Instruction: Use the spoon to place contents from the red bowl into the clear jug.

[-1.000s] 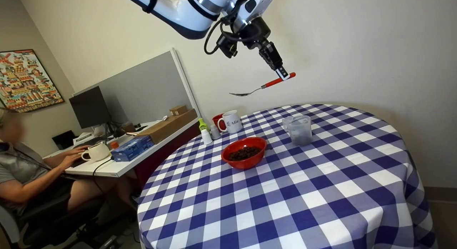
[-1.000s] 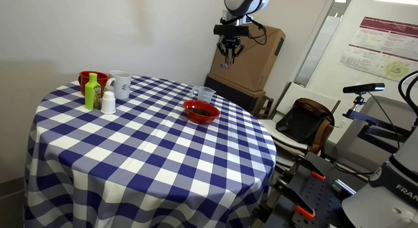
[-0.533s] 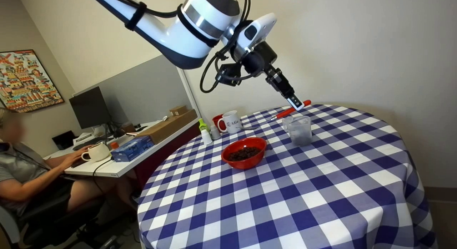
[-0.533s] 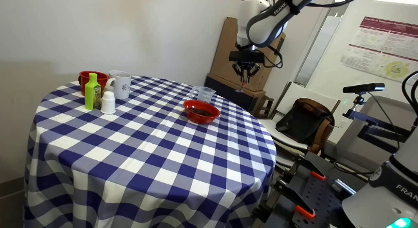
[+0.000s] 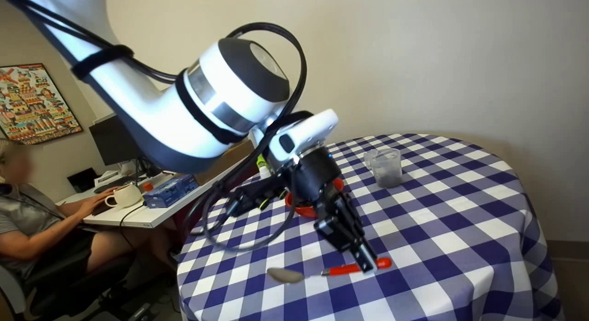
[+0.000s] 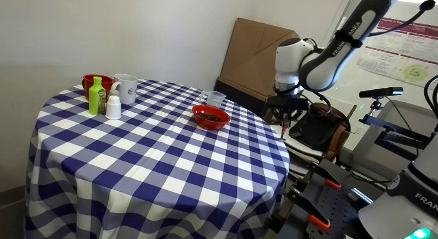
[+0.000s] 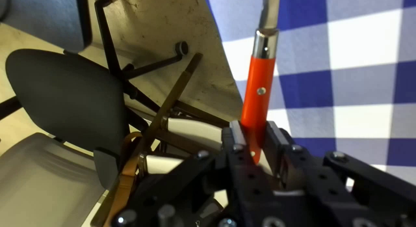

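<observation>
- Red bowl (image 6: 211, 125): upright on checked cloth (image 6: 171, 177), small dark pieces (image 6: 209, 117) inside, readable in an exterior view. In an exterior view the arm (image 5: 177, 123) covers part of it.
- Clear jug (image 5: 386, 162): upright, 2 o'clock from the bowl in an exterior view. Lower part looks greyer; can't tell if that's fill or cloth showing through.
- White mug (image 6: 129, 91) and red mug (image 6: 108, 84): side by side, a bit past 9 o'clock from the bowl in an exterior view. Insides can't be read.
- Green bottle (image 6: 93, 100): 6 o'clock from the red mug. White container (image 6: 113, 109): 7 o'clock from the white mug. Contents of both unclear.
- Gripper (image 7: 255, 132): clamped on the spoon (image 7: 262, 71), squeezing its orange-red handle (image 7: 256, 103) from both sides.
- Spoon vs gripper: in the wrist view the neck (image 7: 270, 12) runs to 12 o'clock and out of frame. In an exterior view the scoop end (image 5: 284, 275) points to 9 o'clock, handle butt (image 5: 384, 263) pokes out at 3.
- In an exterior view the scoop tip (image 6: 281, 139) sits between 3 and 4 o'clock from the bowl, well apart from bowl and jug. Gripper is above the table, but how high can't be told; scoop looks empty.
</observation>
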Controlling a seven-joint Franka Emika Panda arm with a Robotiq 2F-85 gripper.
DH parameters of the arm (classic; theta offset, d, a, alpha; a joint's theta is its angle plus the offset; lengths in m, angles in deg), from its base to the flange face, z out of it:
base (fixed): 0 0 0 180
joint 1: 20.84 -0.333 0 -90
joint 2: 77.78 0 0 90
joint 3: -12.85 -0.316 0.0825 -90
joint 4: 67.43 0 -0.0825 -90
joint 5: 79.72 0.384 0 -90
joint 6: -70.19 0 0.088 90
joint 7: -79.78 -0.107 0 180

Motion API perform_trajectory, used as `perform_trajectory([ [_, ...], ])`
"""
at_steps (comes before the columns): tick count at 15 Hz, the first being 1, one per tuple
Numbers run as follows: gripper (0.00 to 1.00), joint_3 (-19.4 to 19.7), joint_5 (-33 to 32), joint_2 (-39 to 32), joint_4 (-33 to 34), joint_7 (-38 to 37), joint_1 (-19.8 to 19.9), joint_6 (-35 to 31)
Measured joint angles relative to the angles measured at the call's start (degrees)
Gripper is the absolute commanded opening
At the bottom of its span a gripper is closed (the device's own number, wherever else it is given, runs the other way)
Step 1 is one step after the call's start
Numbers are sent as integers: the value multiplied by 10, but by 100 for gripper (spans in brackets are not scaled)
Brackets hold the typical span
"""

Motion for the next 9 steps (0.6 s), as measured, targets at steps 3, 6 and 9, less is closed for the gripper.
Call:
perform_trajectory([
  [3, 5, 26, -111, 19, -69, -102, 22, -53],
  [6, 5, 54, -183, 40, -97, -166, 25, -72],
  [9, 5, 64, -218, 59, -105, -201, 25, -73],
])
